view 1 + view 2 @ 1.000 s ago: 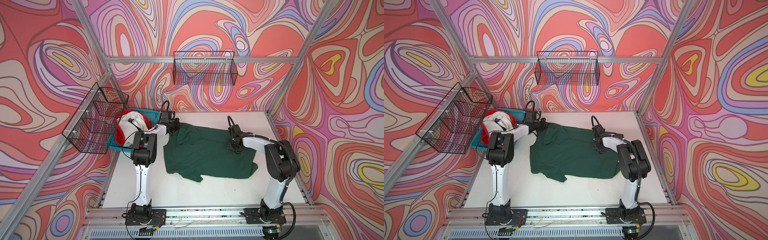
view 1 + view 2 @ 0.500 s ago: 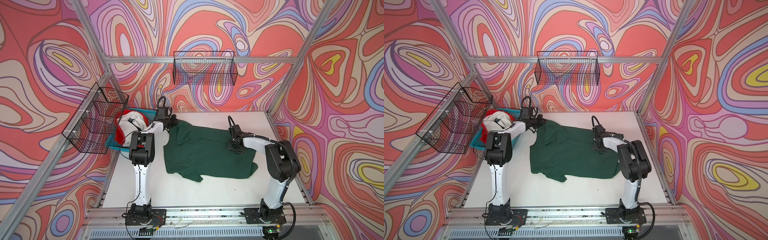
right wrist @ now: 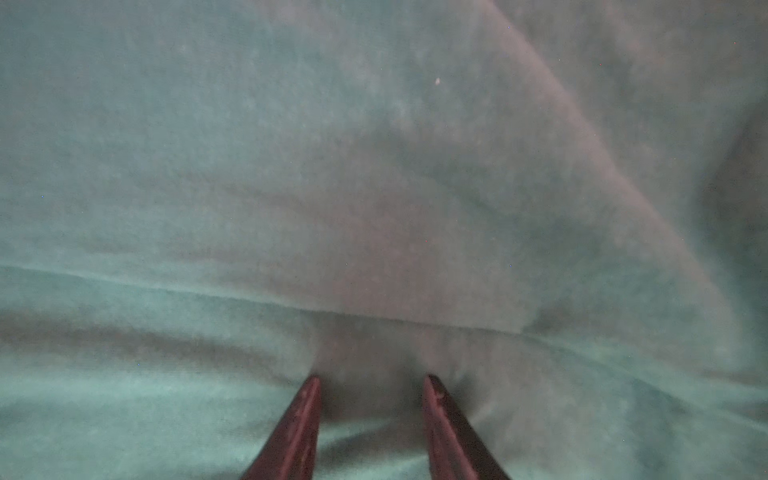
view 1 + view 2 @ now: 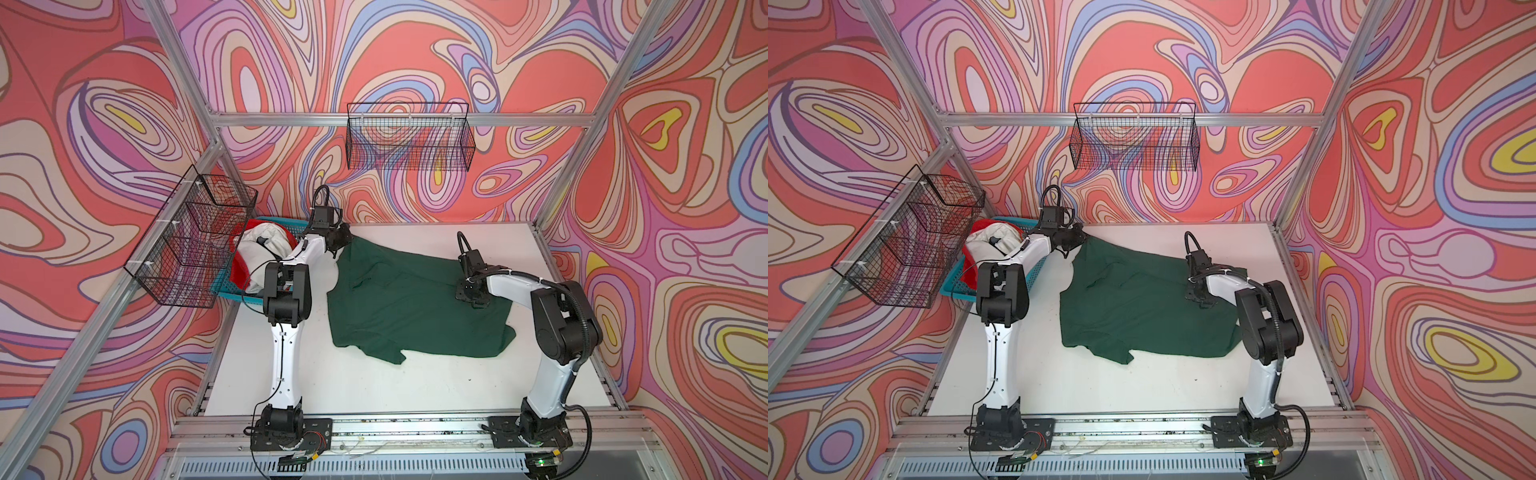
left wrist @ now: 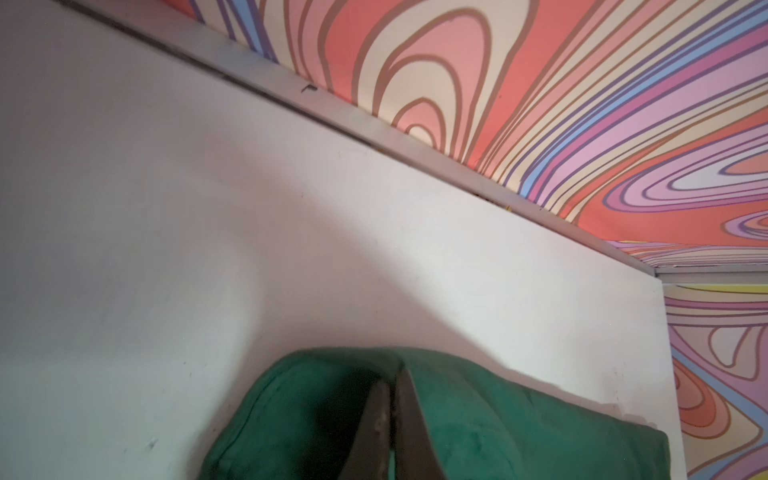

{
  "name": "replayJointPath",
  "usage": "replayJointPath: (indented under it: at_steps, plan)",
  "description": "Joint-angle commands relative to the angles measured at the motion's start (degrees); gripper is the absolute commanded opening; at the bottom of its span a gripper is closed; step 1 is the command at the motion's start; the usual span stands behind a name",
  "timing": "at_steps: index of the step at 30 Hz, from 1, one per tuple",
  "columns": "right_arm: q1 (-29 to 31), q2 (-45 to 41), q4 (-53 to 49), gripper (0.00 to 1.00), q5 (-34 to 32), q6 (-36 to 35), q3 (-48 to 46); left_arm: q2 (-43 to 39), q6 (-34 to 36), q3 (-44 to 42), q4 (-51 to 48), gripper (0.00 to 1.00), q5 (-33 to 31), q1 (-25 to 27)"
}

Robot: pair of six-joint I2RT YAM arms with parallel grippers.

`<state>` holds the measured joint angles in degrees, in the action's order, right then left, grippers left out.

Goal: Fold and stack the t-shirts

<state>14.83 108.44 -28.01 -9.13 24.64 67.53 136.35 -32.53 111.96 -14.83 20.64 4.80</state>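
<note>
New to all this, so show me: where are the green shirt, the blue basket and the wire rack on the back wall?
green shirt (image 4: 415, 307), in a top view, middle of its spread cloth.
blue basket (image 4: 957, 289), in a top view, its near wall.
wire rack (image 4: 409, 143), in a top view, its front mesh.

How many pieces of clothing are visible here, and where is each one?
3. The dark green t-shirt lies spread on the table. A white garment and a red garment are piled in the blue basket at the far left. Others may be hidden under them.

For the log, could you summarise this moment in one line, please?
left pincer: shut on green t-shirt | right pincer: open, tips on it
</note>
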Motion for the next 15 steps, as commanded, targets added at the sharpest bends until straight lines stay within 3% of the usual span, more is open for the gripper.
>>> replayJointPath:
  at_steps: [1,5,7,8,12,15]
  plan:
    - [-1.6,2.1,-3.1,0.43,-0.5,-0.2,1.3,-2.8,1.2,-3.8,-1.1,0.00,-3.0,-0.5]
    - [-2.7,3.9,-3.3,0.43,-0.5,0.0,3.8,-4.3,0.8,-5.2,-2.5,0.00,-6.1,-0.6]
    - [-3.0,4.0,-3.7,0.44,-0.3,-0.1,5.2,-5.6,0.3,-6.2,-2.6,0.25,-6.4,-0.6]
    - [-2.9,3.9,-3.9,0.46,-0.3,-0.2,5.9,-6.8,0.1,-7.3,-1.9,0.33,-5.6,-0.4]
    - [-3.1,1.7,-5.8,0.62,-1.7,-0.8,8.2,-12.6,-0.1,-12.1,-0.7,0.52,-6.0,0.3]
    - [-3.4,-1.3,-7.2,0.77,-2.4,-0.7,8.6,-18.1,-0.8,-18.5,3.4,0.60,-5.4,1.2]
